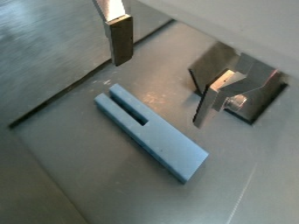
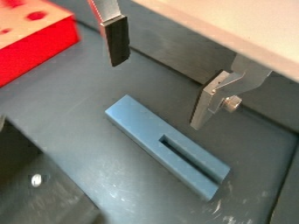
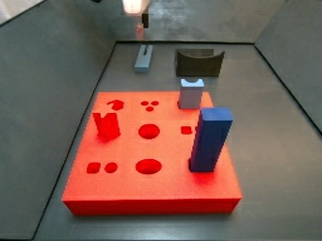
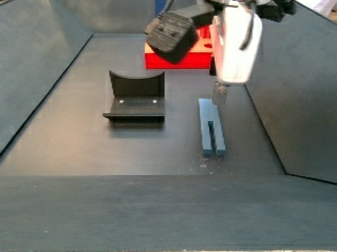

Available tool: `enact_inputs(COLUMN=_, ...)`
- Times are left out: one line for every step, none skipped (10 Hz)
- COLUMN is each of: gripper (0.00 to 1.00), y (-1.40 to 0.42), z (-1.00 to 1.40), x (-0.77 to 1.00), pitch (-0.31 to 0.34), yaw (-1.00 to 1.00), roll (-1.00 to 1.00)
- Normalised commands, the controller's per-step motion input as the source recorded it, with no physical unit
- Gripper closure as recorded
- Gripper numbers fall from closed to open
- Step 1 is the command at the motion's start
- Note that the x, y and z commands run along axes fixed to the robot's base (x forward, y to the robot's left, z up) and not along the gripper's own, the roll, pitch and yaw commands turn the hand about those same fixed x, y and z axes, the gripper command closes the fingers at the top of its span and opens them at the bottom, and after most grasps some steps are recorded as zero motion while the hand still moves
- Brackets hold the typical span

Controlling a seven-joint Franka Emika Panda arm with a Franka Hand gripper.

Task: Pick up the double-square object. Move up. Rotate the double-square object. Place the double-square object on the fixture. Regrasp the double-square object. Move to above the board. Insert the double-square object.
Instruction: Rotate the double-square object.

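Above the double-square object, your gripper hangs wide open with nothing between its fingers.

You can see the pale blue-grey bar lying flat on the grey floor in both wrist views, its slot running along one half, with one silver finger and its dark pad and the second finger both on the same side of it; neither touches it. Seen from a side view, the bar lies just beside the fixture, apart from it and roughly parallel to its side. From that bar, the red board sits well apart, beyond the fixture, carrying a tall dark blue block and a short pale grey peg.
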Motion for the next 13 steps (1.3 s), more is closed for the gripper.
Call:
enact_inputs(gripper=0.0, y=0.0, z=-0.04, x=0.03, pitch=0.0, yaw=1.0, roll=0.0)
enact_inputs(gripper=0.0, y=0.0, z=-0.04, x=0.03, pitch=0.0, yaw=1.0, roll=0.0)
enact_inputs(gripper=0.0, y=0.0, z=-0.04, x=0.03, pitch=0.0, yaw=1.0, roll=0.0)
enact_inputs(gripper=0.0, y=0.0, z=-0.04, x=0.03, pitch=0.0, yaw=1.0, roll=0.0)
enact_inputs(gripper=0.0, y=0.0, z=-0.04, x=0.03, pitch=0.0, yaw=1.0, roll=0.0)
enact_inputs(gripper=0.0, y=0.0, z=-0.04, x=0.03, pitch=0.0, yaw=1.0, roll=0.0)
enact_inputs(gripper=0.0, y=0.0, z=-0.04, x=0.03, pitch=0.0, yaw=1.0, roll=0.0)
enact_inputs(gripper=0.0, y=0.0, z=-0.04, x=0.03, pitch=0.0, yaw=1.0, roll=0.0)
enact_inputs(gripper=0.0, y=0.0, z=-0.04, x=0.03, pitch=0.0, yaw=1.0, roll=0.0)
enact_inputs(gripper=0.0, y=0.0, z=-0.04, x=0.03, pitch=0.0, yaw=1.0, roll=0.0)
enact_inputs(gripper=0.0, y=0.0, z=-0.04, x=0.03, pitch=0.0, yaw=1.0, roll=0.0)
enact_inputs(gripper=0.0, y=0.0, z=-0.04, x=0.03, pitch=0.0, yaw=1.0, roll=0.0)
enact_inputs(gripper=0.0, y=0.0, z=-0.04, x=0.03, pitch=0.001, yaw=1.0, roll=0.0)
